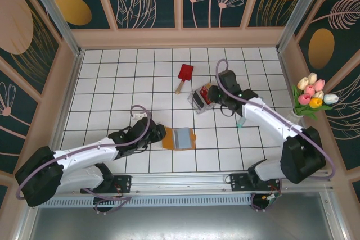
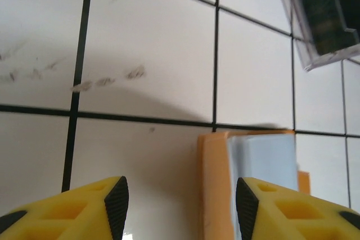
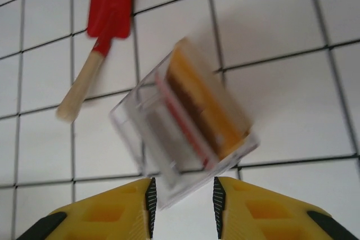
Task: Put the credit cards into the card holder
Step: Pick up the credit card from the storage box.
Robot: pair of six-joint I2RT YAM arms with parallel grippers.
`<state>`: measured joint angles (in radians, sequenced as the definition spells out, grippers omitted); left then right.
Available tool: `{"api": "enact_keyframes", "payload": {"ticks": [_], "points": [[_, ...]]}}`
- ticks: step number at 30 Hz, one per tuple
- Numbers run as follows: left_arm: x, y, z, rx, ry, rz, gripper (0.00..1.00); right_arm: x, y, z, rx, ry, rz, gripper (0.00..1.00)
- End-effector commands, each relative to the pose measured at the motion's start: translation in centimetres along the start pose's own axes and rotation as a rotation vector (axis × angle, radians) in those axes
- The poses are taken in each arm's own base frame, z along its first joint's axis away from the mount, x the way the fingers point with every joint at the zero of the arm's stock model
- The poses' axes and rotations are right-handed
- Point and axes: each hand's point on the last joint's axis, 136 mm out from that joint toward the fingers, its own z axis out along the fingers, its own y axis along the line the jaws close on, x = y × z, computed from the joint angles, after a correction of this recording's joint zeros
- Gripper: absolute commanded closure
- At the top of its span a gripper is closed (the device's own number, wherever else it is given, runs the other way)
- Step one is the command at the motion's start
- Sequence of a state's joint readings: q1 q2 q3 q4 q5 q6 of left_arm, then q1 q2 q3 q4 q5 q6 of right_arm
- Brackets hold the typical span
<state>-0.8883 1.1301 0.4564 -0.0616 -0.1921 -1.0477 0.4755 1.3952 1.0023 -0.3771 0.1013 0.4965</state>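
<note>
Left pincer [image 2: 181,202], released, moves beside the flat wallet [image 2: 212,186]; right pincer [image 3: 184,202] is above the box [image 3: 135,125] holding cards [image 3: 199,113], holding nothing.

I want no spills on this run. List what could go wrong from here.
1. The clear box is tilted and blurred, below the fingers of the right gripper. It might tip and spill its cards.
2. The card holder lies open with its grey inner sleeves showing. The open left gripper beside it could knock it askew.
</note>
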Motion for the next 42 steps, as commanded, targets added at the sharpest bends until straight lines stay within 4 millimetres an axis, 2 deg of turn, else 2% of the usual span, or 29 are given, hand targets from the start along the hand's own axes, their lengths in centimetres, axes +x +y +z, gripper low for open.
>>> {"api": "enact_keyframes", "payload": {"ticks": [1,5,7,10,13,16,18,21,24,30,36,42], "points": [[-1.5,0.3,-0.6,-0.051,-0.057,0.029,0.45,-0.7,-1.3,1.0,0.039,0.063,-0.107,0.64],[-2.6,-0.6,-0.5,-0.048,-0.078,0.05,0.44,-2.8,-1.8,2.1,0.107,0.068,-0.163,0.61],[-3.0,-1.5,-0.4,-0.03,-0.079,0.061,0.42,-3.3,-1.9,3.0,0.105,0.082,-0.194,0.54],[-3.7,-2.6,0.1,-0.007,-0.071,0.061,0.41,-3.7,-2.2,4.5,0.133,0.122,-0.216,0.53],[-4.5,-3.8,0.7,0.037,-0.058,0.043,0.41,-3.9,-1.2,5.1,0.094,0.137,-0.248,0.52],[-5.4,-5.3,1.2,0.095,-0.054,0.02,0.4,-3.8,0.3,5.2,0.034,0.149,-0.278,0.55],[-6.0,-6.1,1.8,0.121,-0.045,0.005,0.39,-3.1,2.1,5.1,-0.029,0.161,-0.306,0.58],[-6.5,-7.4,2.5,0.144,-0.03,0.004,0.39,-2.0,3.0,5.6,-0.012,0.178,-0.358,0.6],[-6.7,-8.4,3.2,0.164,-0.016,0.014,0.39,-1.1,3.1,6.4,0.038,0.197,-0.392,0.63],[-6.2,-8.2,4.5,0.178,0.018,-0.044,0.38,1.1,4.7,7.3,0.043,0.227,-0.469,0.64],[-5.7,-7.6,4.9,0.169,0.031,-0.06,0.38,2.2,3.7,8.4,0.151,0.233,-0.524,0.65],[-5.6,-7.5,5.0,0.167,0.032,-0.064,0.38,3.4,3.7,9.2,0.187,0.245,-0.573,0.64]]}}
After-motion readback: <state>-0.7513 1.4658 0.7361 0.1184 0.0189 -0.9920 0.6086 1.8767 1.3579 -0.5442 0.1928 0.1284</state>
